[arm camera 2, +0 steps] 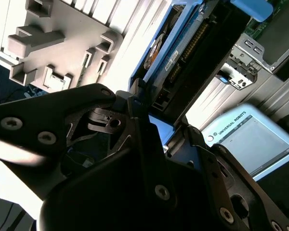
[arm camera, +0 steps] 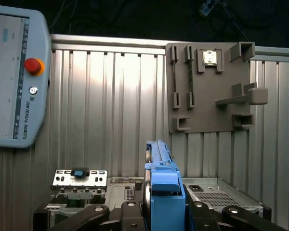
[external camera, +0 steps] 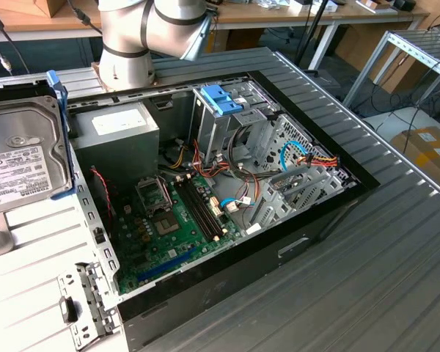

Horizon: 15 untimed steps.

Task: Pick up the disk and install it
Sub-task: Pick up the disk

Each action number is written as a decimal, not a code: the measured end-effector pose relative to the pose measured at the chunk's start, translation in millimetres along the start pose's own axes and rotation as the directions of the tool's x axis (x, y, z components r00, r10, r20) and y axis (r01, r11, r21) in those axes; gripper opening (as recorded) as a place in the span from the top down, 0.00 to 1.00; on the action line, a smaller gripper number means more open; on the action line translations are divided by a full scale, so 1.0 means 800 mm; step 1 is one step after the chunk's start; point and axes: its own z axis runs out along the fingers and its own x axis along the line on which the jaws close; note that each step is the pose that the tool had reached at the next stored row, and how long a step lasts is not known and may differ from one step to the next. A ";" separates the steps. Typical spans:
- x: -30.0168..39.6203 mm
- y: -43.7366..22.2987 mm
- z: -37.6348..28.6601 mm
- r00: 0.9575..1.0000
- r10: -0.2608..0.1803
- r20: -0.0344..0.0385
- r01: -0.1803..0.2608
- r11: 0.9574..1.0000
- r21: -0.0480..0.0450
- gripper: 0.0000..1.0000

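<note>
Clenching the jaws on the disk (external camera: 26,158), holding it edge-on with its length pointing away from them, raised at the exterior view's left beside the computer case (external camera: 264,264), well apart from the drive cage (external camera: 260,139).

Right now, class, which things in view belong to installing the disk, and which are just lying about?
Job in hand: the disk, gripped in the claw; the drive cage inside the open computer case.

Lying about: the teach pendant; the grey fixture plate; the loose metal bracket beside the case.
</note>
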 end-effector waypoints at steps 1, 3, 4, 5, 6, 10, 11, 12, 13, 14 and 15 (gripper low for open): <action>0.0002 -0.0009 -0.0001 1.000 0.000 0.000 0.000 1.000 0.000 0.63; 0.0006 -0.0027 -0.0002 1.000 0.000 0.000 0.000 1.000 0.000 0.63; 0.0009 -0.0038 -0.0002 1.000 0.000 0.000 0.000 1.000 0.000 0.63; 0.0012 -0.0051 -0.0002 1.000 0.000 0.000 0.000 1.000 0.000 0.63; 0.0014 -0.0060 -0.0002 1.000 0.000 0.000 0.000 1.000 0.000 0.63; 0.0022 -0.0091 -0.0004 1.000 0.000 0.000 0.000 1.000 0.000 0.63; 0.0024 -0.0098 -0.0004 1.000 0.000 0.000 0.000 1.000 0.000 0.63; 0.0025 -0.0107 -0.0004 1.000 0.000 0.000 0.000 1.000 0.000 0.63; 0.0027 -0.0115 -0.0005 1.000 0.000 0.000 0.000 1.000 0.000 0.63; 0.0029 -0.0123 -0.0005 1.000 0.000 0.000 0.000 1.000 0.000 0.63; 0.0031 -0.0131 -0.0005 1.000 0.000 0.000 0.000 1.000 0.000 0.63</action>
